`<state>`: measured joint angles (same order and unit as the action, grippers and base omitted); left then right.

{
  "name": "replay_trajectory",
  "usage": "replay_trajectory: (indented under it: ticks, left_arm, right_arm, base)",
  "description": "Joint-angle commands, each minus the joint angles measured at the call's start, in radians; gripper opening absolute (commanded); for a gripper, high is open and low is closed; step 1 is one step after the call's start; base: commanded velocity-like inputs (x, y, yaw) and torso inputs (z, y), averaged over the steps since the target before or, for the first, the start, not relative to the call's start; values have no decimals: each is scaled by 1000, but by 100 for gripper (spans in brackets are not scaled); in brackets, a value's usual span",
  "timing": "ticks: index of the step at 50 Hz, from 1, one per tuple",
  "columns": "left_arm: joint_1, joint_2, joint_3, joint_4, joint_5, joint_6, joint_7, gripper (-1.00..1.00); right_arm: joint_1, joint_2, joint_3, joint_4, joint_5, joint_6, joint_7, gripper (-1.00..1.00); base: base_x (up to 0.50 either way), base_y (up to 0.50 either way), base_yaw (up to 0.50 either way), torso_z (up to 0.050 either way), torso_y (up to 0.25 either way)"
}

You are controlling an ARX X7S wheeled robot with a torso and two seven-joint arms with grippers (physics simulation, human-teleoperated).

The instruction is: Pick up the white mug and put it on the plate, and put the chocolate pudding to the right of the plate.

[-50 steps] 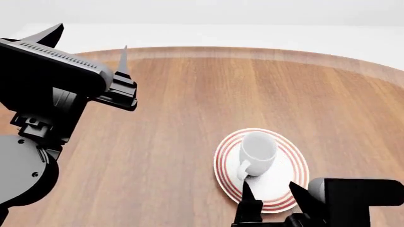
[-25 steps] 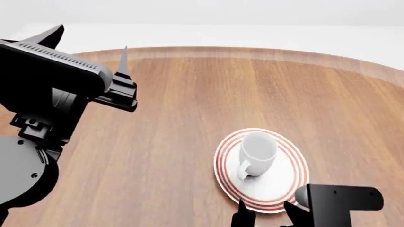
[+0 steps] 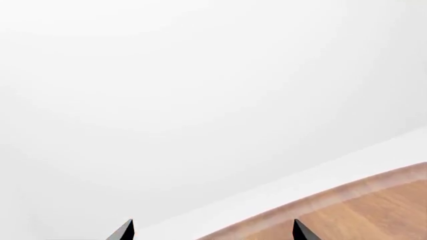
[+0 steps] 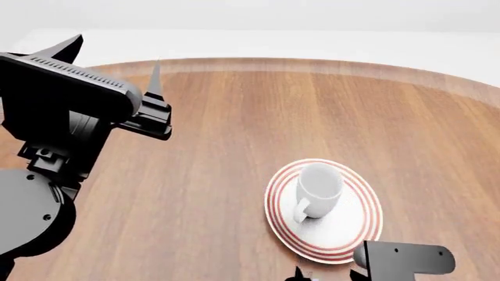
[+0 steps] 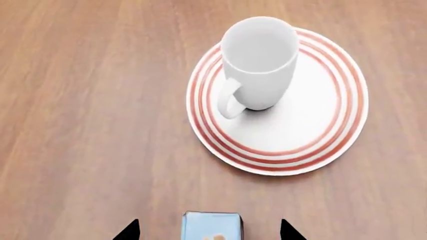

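Smooth, glossy ceramic forms the white mug [image 5: 259, 62] and the red-ringed plate [image 5: 327, 135] beneath it, on a satin wood-grain table [image 5: 87, 100].

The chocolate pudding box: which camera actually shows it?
The right wrist view, and only partly: the chocolate pudding peeks in at the frame's edge, its light blue top showing, on the wood apart from the plate. The head and left wrist views don't show it.

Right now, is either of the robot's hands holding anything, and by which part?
Nothing is held. The right gripper is open above the chocolate pudding; the left gripper is open in the air. The white mug stands free on the plate.
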<state>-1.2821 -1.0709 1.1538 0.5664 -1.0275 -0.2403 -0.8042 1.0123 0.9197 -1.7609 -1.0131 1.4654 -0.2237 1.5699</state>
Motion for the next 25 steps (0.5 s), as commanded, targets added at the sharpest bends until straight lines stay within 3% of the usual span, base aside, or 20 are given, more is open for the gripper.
replay_trajectory:
  ticks: [1,25]
  left_arm:
    - [8,22,-29,-5,8,1,21,100]
    - [24,24,-32,-10,4,12,23,100]
  right_arm:
    - [-90,-23,84,20,13,25,-29,100]
    - [-117,-17,88,71,91,-7,-128,100]
  base:
    - [0,0,0,0,0]
    - [0,0,0,0,0]
